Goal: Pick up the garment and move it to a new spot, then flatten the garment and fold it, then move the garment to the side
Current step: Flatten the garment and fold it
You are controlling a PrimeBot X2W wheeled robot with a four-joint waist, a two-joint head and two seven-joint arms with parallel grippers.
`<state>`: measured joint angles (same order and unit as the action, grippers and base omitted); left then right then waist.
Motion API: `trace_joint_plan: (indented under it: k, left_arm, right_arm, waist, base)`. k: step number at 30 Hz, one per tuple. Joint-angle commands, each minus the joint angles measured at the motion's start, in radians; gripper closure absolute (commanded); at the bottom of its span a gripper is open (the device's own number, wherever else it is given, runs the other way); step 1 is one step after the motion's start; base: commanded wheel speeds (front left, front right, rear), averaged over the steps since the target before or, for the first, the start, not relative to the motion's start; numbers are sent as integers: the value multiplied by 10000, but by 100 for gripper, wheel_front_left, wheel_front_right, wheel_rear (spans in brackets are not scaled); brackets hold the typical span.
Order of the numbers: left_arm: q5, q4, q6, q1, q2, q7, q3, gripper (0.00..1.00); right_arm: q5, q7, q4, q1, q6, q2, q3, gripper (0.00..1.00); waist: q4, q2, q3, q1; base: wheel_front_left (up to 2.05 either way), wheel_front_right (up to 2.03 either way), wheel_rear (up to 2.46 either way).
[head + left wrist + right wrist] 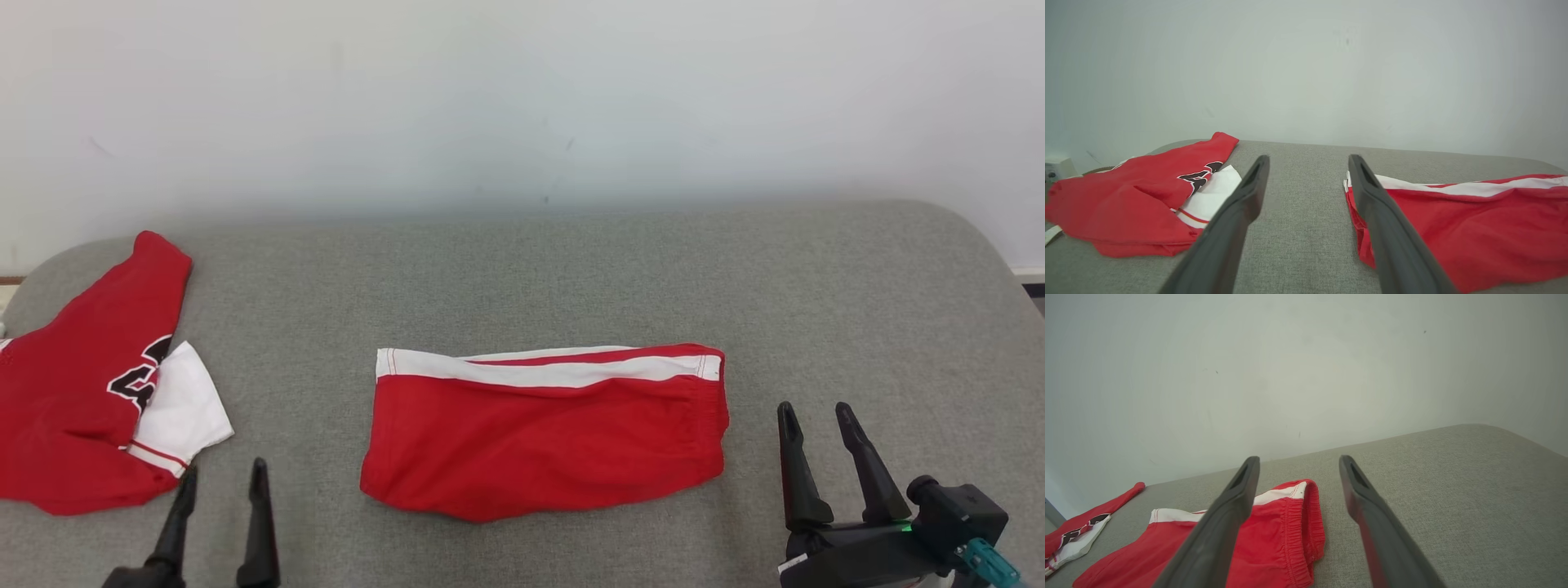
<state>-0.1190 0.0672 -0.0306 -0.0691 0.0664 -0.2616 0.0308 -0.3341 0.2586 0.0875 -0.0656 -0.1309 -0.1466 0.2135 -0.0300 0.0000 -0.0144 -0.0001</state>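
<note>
Left end effector point(224, 467) and right end effector point(814, 408) gape wide, empty, flanking folded red shorts point(543, 437) on grey woven cushion point(571, 278).

Folded red-and-white cloth shorts point(543, 441) lie at the middle of the grey fabric-covered bench point(857, 327), a crumpled red-and-white jersey point(82, 392) well apart at its left end, perhaps overhanging it. The left end effector point(224, 469) is between them, the right end effector point(814, 408) right of the shorts.
</note>
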Motion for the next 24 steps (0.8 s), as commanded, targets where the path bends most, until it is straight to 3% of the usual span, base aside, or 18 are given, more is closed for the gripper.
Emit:
trace_joint_plan:
  k: [1,7,24]
  left_arm:
    - [113,-187,-98,268,27,-35,164,0]
    - [62,-732,-299,797,-68,-35,482,0]
    - [496,-387,19,957,-126,-35,171,0]
  right_arm:
    - [170,59,34,189,3,45,-75,0]
    - [303,72,101,323,3,109,-269,0]
    - [878,42,560,223,3,285,-306,0]
  waist:
    - [49,0,-54,1]
    - [61,0,-121,1]
    - [104,0,-103,1]
  base:
    - [0,0,0]
    - [0,0,0]
    - [0,0,0]
